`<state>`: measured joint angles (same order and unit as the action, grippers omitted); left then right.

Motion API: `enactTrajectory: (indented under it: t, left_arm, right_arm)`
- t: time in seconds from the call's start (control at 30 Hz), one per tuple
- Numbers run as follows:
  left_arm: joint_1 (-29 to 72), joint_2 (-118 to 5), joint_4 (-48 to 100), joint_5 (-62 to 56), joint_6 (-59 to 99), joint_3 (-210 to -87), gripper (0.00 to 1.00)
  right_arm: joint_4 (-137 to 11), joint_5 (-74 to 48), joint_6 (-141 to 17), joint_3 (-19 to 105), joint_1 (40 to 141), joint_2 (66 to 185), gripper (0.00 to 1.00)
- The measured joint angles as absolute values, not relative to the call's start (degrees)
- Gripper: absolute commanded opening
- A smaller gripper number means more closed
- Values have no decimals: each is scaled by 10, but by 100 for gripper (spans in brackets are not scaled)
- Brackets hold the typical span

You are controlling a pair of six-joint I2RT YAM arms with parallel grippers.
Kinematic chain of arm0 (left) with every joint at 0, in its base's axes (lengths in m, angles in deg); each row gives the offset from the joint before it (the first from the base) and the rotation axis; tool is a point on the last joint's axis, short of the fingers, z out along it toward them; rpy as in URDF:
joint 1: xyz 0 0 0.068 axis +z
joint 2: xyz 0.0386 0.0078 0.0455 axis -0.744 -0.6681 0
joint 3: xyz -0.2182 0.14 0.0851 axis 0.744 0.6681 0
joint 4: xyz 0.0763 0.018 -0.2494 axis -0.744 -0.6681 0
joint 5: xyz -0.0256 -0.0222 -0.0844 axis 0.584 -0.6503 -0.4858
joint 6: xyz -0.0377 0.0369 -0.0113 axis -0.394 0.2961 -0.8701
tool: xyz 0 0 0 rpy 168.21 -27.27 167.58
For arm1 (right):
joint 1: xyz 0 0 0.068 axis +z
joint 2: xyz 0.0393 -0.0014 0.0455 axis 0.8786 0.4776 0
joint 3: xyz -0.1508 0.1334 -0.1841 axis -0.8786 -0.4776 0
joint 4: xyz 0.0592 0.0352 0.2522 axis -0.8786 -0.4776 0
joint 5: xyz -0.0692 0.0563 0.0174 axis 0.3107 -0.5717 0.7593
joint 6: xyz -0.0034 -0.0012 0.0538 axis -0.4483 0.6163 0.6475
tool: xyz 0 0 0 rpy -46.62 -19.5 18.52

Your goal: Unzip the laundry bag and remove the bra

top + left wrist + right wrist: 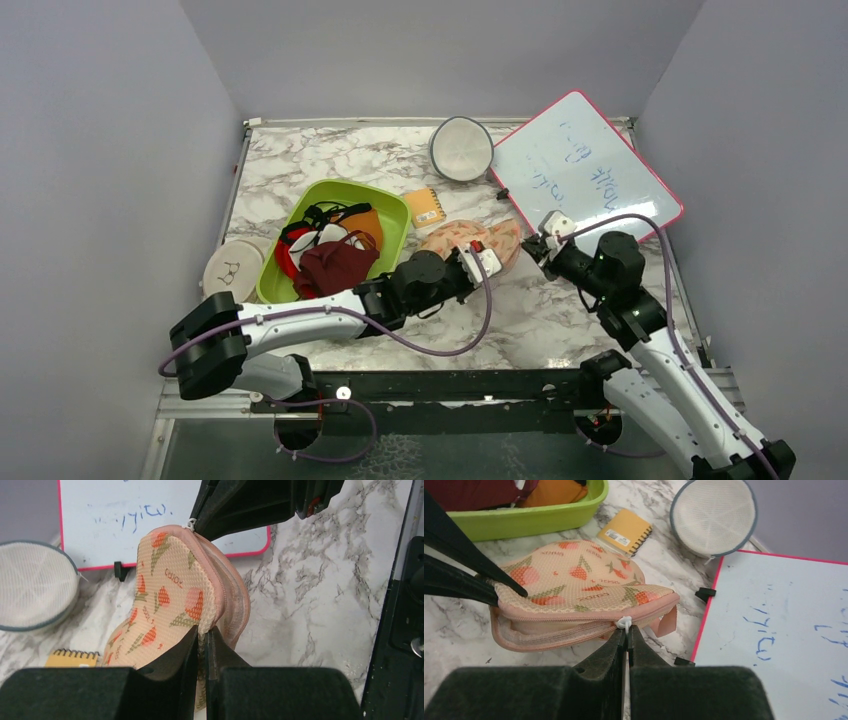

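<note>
Two grips on the laundry bag (574, 582).
I see left claw (202, 634) clenched on its fabric edge, right claw (627, 632) clenched on the white zipper pull (624, 623).

Marble-patterned table (520, 320): six items on its surface.
From left to right you will find a round white lid (232, 268), green tray (400, 205), yellow notebook (425, 208), laundry bag (455, 235), grey-rimmed mesh disc (461, 148) and pink-framed whiteboard (585, 170).
</note>
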<state>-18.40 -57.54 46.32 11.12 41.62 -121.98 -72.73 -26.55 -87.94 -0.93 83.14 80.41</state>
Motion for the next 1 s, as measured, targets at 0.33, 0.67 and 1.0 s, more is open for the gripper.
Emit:
enactTrajectory:
  t: [0.33,0.67,1.0]
  left_arm:
    - [-184,-556,392,123,267,-1202,4]
    - [-214,-583,329,156,256,-1251,30]
    - [-274,-639,332,291,286,-1314,36]
  right_arm:
    - [-799,-335,-943,7,833,853,1]
    - [-834,-364,-964,9,835,839,1]
    - [-852,-382,-966,9,835,832,1]
